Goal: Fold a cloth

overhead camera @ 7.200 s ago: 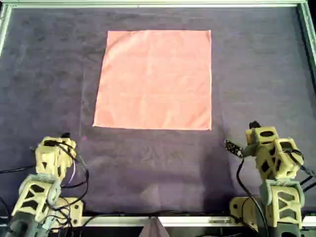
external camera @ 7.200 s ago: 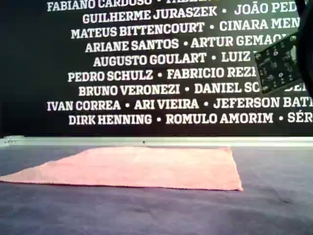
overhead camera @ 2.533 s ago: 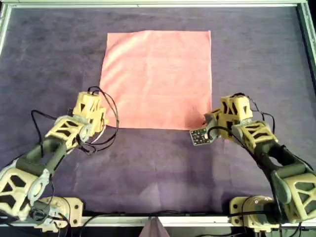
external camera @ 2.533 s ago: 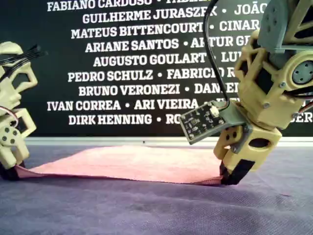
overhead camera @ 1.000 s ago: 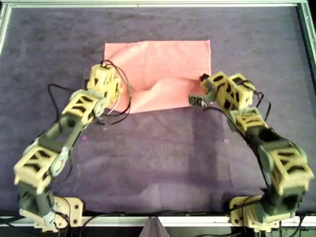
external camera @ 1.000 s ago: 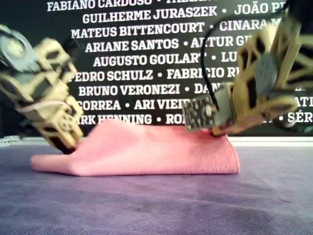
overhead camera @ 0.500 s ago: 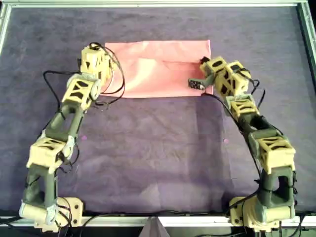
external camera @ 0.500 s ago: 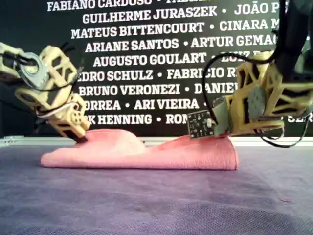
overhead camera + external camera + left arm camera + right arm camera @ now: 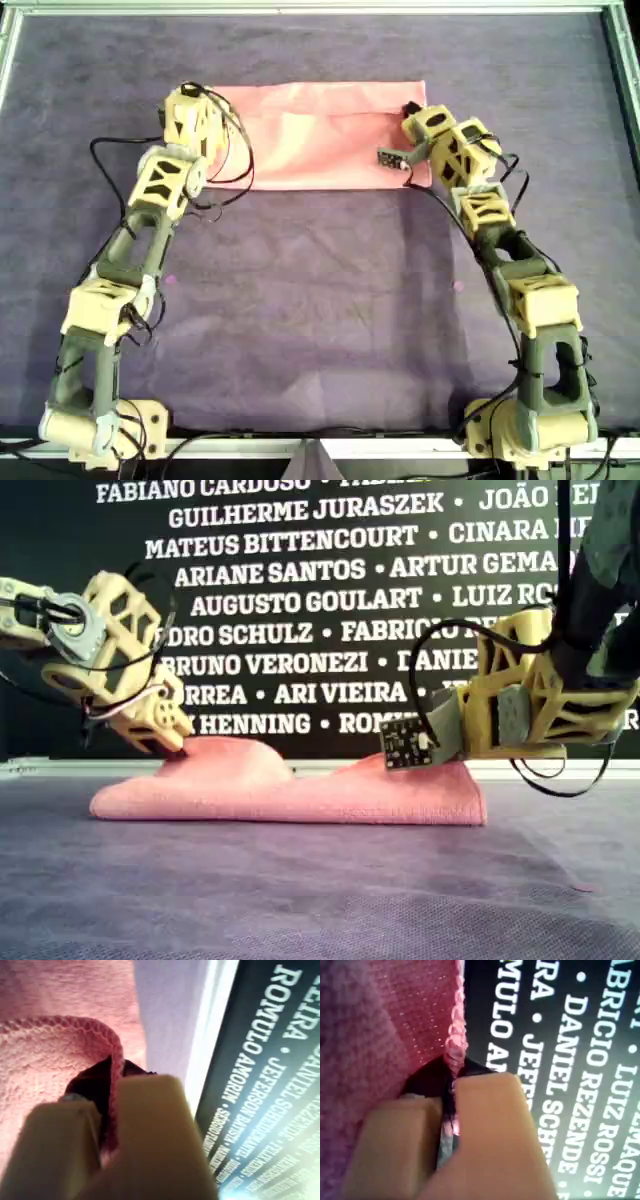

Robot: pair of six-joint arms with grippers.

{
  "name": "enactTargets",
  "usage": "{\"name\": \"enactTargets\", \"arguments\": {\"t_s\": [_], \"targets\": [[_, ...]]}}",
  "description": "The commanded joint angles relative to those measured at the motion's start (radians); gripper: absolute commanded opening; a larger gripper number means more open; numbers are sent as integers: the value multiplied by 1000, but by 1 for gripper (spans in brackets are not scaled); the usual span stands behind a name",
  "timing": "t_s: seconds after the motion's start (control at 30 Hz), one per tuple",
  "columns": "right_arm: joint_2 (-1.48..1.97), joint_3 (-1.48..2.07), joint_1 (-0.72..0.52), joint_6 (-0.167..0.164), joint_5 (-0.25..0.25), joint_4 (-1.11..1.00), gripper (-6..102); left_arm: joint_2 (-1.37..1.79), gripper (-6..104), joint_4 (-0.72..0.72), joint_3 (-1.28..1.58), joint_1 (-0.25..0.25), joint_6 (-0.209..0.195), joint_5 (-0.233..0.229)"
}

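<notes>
Now the cloth (image 9: 320,135) lies doubled near the purple mat (image 9: 320,300)'s far edge, bare mat all around. Left gripper (image 9: 111,1080) and right gripper (image 9: 451,1091) each pinch a hem corner, carried farther back than a moment ago.

Colours on the bench, nothing fancy

Cloth (image 9: 320,135) is plain salmon pink with a knobbly stitched hem, sitting on a dark purple felt mat (image 9: 320,300). Arms are tan-yellow plastic, black cables. Behind the cloth, a black banner (image 9: 300,610) carries white names in capitals.
</notes>
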Motion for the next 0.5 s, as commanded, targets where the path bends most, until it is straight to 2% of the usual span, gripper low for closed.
{"name": "enactTargets", "arguments": {"t_s": [0.0, 0.2, 0.47], "targets": [[40, -84, -3, 3, 3, -29, 1, 43, -1, -18, -77, 38, 6, -5], [40, -100, -3, -3, 3, -29, 1, 40, -1, -18, -75, 57, 6, -5], [0, -176, -3, -3, 3, -29, 2, 35, -1, -18, -77, 57, 6, -5]]}}
